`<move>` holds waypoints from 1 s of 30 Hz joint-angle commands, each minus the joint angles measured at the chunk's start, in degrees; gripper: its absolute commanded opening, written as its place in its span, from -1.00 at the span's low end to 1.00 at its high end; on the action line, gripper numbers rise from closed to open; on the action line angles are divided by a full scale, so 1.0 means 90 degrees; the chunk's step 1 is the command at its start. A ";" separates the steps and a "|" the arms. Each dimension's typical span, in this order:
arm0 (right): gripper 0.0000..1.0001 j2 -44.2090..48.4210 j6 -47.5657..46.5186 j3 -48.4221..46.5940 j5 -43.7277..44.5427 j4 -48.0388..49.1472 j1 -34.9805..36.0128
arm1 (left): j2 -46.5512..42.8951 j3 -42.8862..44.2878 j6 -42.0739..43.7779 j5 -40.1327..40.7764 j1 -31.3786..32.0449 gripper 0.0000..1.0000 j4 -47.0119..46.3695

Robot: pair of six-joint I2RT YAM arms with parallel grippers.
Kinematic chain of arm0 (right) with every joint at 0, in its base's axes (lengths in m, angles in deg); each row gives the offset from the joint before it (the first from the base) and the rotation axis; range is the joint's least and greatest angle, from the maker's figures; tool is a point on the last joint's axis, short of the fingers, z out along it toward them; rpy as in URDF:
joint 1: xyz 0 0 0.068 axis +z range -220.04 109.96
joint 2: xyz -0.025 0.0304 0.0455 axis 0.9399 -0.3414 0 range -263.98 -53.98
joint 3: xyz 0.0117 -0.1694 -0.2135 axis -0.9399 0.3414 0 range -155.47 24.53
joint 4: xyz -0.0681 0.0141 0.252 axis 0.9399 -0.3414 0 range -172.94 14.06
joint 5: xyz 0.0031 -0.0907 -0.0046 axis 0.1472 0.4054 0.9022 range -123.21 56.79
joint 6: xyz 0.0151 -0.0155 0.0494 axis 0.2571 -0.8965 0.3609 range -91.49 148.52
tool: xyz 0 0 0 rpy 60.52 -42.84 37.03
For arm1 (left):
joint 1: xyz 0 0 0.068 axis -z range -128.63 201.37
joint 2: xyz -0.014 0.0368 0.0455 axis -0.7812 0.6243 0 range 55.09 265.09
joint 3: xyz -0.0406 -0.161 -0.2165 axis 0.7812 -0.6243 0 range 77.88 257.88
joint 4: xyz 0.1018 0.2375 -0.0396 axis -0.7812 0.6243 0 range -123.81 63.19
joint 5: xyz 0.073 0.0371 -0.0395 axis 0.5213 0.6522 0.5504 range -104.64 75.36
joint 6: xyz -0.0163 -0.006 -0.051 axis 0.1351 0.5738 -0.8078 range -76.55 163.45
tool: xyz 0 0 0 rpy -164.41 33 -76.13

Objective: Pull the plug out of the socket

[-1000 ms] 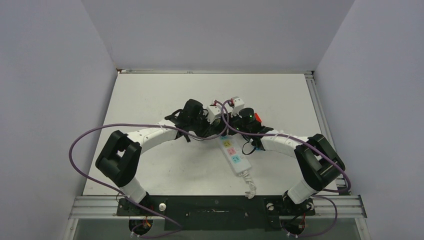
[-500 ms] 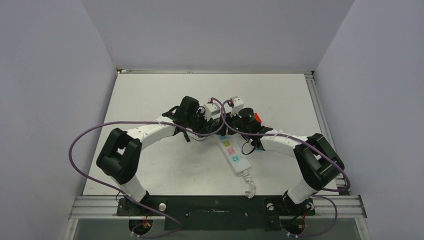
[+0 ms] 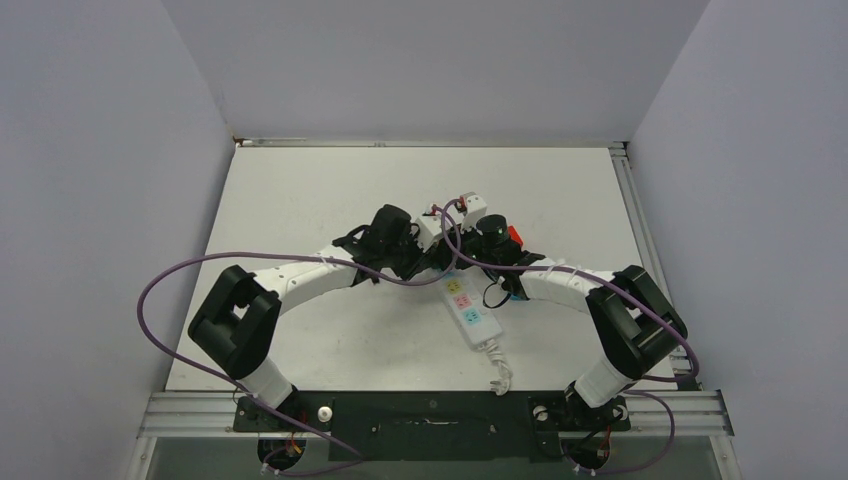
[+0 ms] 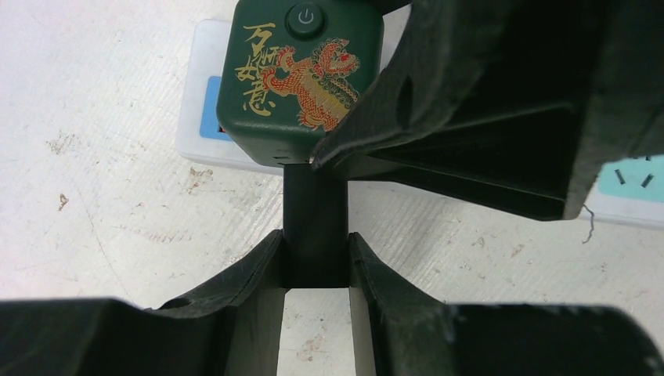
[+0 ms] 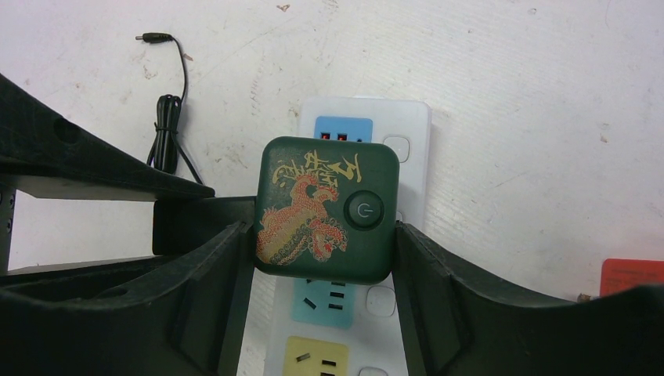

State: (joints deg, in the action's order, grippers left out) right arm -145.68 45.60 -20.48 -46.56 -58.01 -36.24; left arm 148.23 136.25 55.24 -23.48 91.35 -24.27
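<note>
The socket (image 3: 468, 315), a long white strip with pastel outlets, lies on the table and also shows in the right wrist view (image 5: 407, 157). A dark green plug (image 5: 325, 207) with a dragon print and a power button sits on its far end. My right gripper (image 5: 322, 235) is shut on the plug's two sides. My left gripper (image 4: 315, 251) is shut on a black stub (image 5: 196, 223) that sticks out of the plug's (image 4: 301, 70) side. From above, both grippers, left (image 3: 428, 258) and right (image 3: 462, 262), meet over the strip and hide the plug.
The plug's thin black cord (image 5: 168, 133) lies coiled on the table beside the strip. A red card (image 3: 515, 235) lies right of the right wrist. The strip's short white cord (image 3: 497, 372) runs to the table's front edge. Purple cables loop over both arms.
My left wrist drew a little to the left and away, then came back right toward the strip. The right arm and the strip have hardly moved.
</note>
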 commanded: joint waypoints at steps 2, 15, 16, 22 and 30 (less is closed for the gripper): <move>-0.89 -0.0343 0.0033 0.0002 0.0467 -0.0712 -0.0122 | -0.0126 0.0192 0.0086 -0.0241 0.0044 -1.00 0.0328; -0.89 -0.0244 -0.0008 0.0050 0.0401 -0.0663 -0.0113 | 0.0218 0.0699 -0.0002 -0.0673 -0.1048 -1.00 0.0694; -0.89 -0.0236 -0.0010 0.0059 0.0399 -0.0664 -0.0113 | 0.0229 0.0713 -0.0002 -0.0647 -0.1088 -1.00 0.0706; -0.89 -0.0206 -0.0012 0.0070 0.0398 -0.0656 -0.0112 | 0.0336 0.0788 -0.0051 -0.0532 -0.1265 -1.00 0.0778; -0.89 -0.0196 0.0010 0.0080 0.0449 -0.0653 -0.0113 | 0.0453 0.0880 -0.0128 -0.0504 -0.1301 -1.00 0.0898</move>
State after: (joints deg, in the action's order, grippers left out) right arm -146.18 46.45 -20.51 -46.45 -56.59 -36.19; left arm 152.28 142.20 55.88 -35.72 83.99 -17.28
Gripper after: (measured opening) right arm 0.583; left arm 0.276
